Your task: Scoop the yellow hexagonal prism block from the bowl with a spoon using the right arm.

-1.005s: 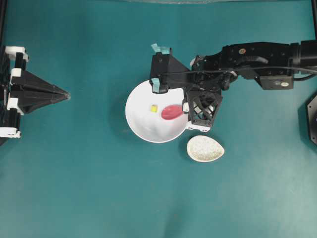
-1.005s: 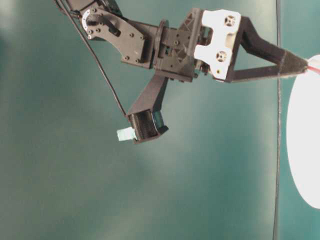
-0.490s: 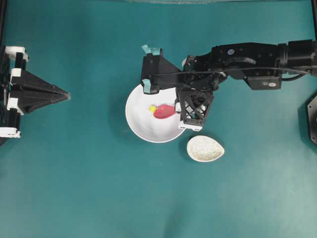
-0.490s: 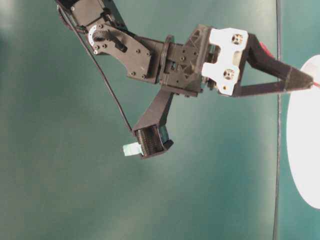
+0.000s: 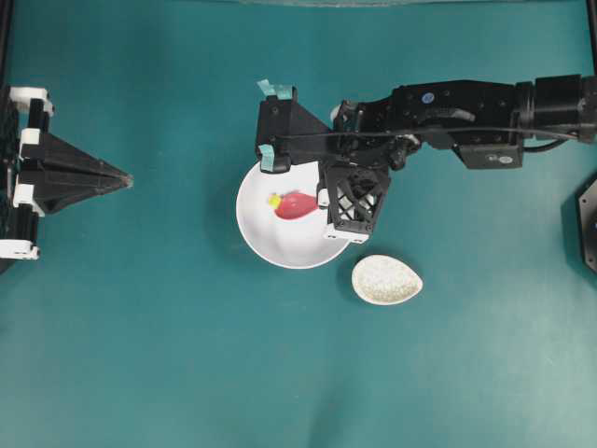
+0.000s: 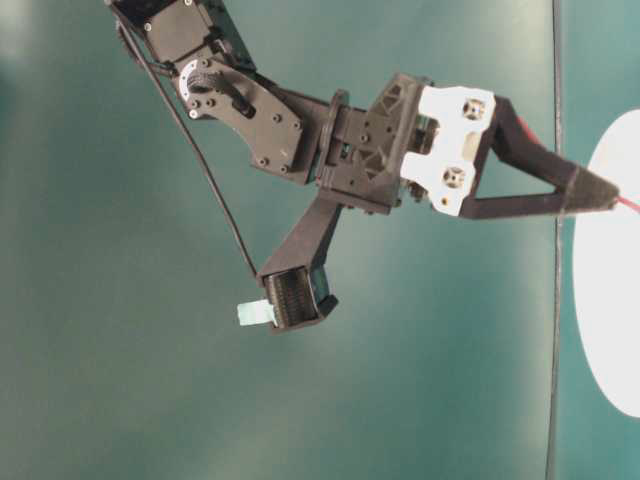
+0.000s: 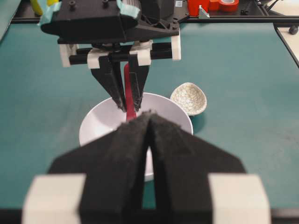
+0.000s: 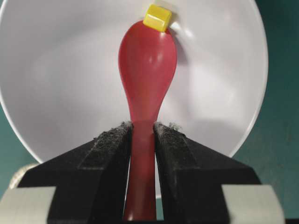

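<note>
The white bowl (image 5: 280,245) (image 8: 56,79) (image 7: 100,123) sits mid-table. My right gripper (image 8: 142,128) (image 5: 324,199) is shut on the handle of the red spoon (image 8: 147,65) (image 5: 297,204), whose scoop lies inside the bowl. The yellow hexagonal prism block (image 8: 157,17) (image 5: 274,199) touches the far tip of the scoop, on the bowl's inner surface. In the left wrist view the spoon's handle (image 7: 127,93) shows between the right gripper's fingers (image 7: 111,84). My left gripper (image 7: 150,119) (image 5: 121,177) is shut and empty at the table's left edge, pointing toward the bowl.
A small speckled oval dish (image 5: 386,279) (image 7: 188,98) rests just right of and in front of the bowl. The right arm (image 5: 457,112) (image 6: 330,150) reaches in from the right edge. Red and orange items (image 7: 212,5) lie beyond the table's far rail.
My right gripper has carried the spoon leftward across the bowl; the scoop's tip has come up to the yellow block and pushed it a little further left. The left arm is still.
</note>
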`<state>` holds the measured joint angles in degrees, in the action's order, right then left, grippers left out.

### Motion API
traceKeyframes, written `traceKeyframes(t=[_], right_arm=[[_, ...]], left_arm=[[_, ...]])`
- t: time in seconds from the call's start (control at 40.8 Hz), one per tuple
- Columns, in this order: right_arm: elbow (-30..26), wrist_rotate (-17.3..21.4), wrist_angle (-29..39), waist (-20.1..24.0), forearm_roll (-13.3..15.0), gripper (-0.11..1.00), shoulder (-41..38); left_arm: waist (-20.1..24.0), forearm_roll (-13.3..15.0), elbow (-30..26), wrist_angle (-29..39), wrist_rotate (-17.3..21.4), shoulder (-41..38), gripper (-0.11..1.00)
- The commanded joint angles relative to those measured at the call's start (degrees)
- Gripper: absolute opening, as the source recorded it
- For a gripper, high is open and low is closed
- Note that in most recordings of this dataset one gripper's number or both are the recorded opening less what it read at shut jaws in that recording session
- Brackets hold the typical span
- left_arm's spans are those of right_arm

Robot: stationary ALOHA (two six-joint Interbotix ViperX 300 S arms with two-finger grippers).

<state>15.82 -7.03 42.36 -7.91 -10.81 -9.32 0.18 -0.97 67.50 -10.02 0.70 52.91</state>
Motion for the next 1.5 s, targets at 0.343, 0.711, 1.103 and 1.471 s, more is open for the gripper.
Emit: traceKeyframes(t=[0.343,0.711,1.103,1.471], right_arm=[[-1.4,0.0,-4.2,0.1,0.1,0.22,0.8],[-1.4,0.2,-7.0,0.1,0.1,0.22,1.3],[-1.4,0.5,-7.7,0.1,0.1,0.22,3.2],[-1.1,0.7,-7.7,0.1,0.1,0.22,4.9]], left_arm=[[0.0,-0.2,-1.2,-0.5,0.1,-0.2,-0.01],[0.1,-0.2,-1.3,-0.6,0.1,-0.2,-0.01],[0.0,-0.2,-1.3,-0.6,0.1,-0.2,-0.01],[0.1,-0.2,-1.3,-0.6,0.1,-0.2,-0.01]])
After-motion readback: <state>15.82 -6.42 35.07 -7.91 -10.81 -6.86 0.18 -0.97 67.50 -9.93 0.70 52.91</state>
